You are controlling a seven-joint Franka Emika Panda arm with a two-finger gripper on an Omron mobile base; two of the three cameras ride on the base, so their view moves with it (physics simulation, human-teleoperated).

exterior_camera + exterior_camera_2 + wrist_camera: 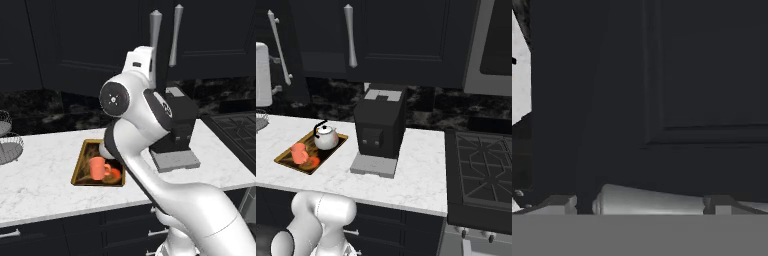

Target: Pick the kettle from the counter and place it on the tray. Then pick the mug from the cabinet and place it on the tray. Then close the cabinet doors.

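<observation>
The tray [287,159] lies on the counter [421,165] left of a black machine. On it stand the white kettle [326,138] and the salmon mug [300,153]; the mug [99,167] also shows on the tray [80,167] beside my arm. The black cabinet doors [396,40] hang above, each with a silver bar handle [155,44] [175,35]. In the hand view my gripper [639,205] is open and close to a door panel [707,70]. That door's handle [647,200] lies between the fingertips [559,204]. Whether this door is fully shut I cannot tell.
A large black boxy machine [379,127] with a grey base stands mid-counter right of the tray. A stove [481,165] sits at the right end. A wire basket [7,142] stands at the left. Black drawers [60,235] run below the counter edge.
</observation>
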